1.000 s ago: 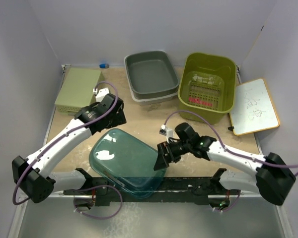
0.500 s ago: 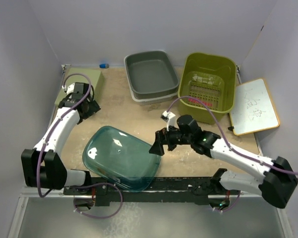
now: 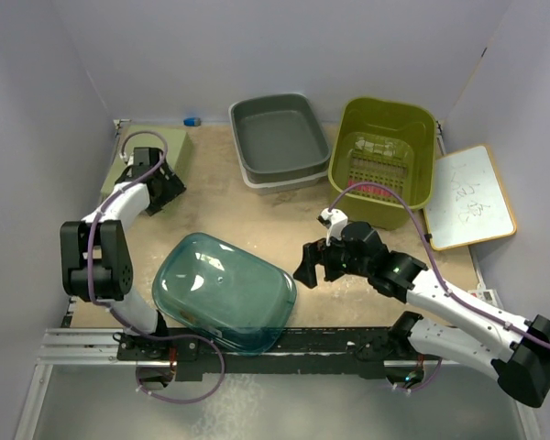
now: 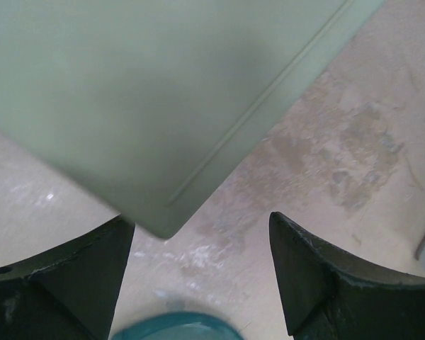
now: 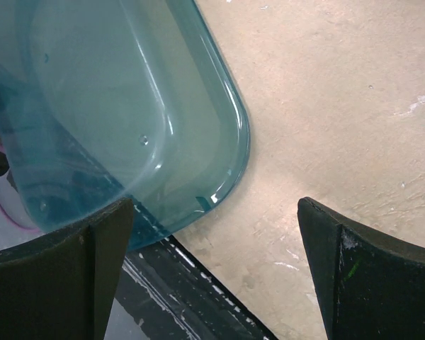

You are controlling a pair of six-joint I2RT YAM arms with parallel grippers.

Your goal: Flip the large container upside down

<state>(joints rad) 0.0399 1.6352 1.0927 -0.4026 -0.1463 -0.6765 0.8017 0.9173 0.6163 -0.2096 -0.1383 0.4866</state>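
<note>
Top external vs a second ago: large container [image 3: 225, 291] was propped at a tilt with both grippers at it. Now it lies flat on the table [image 3: 257, 215] and both arms have backed off.

Container sits at the near edge, its near side over the black rail [image 3: 284, 341]. It looks base-up, rim down. Long axis runs roughly left-right, right end slightly nearer.

Right gripper [image 3: 310, 266] is just right of the container, not touching it, jaws spread wide and holding nothing. Right wrist shows the container's corner beside the left finger.

Left gripper [image 3: 161, 194] is well off to the container's far left, jaws released, nothing between them. Left wrist shows a corner of the green box [image 4: 142, 92] under it, with a teal sliver of the container at the frame bottom.

Beyond the container: grey tray [image 3: 277, 137], looks like two nested. Far right of the container: olive bin [image 3: 382, 160] holding a perforated insert.
</note>
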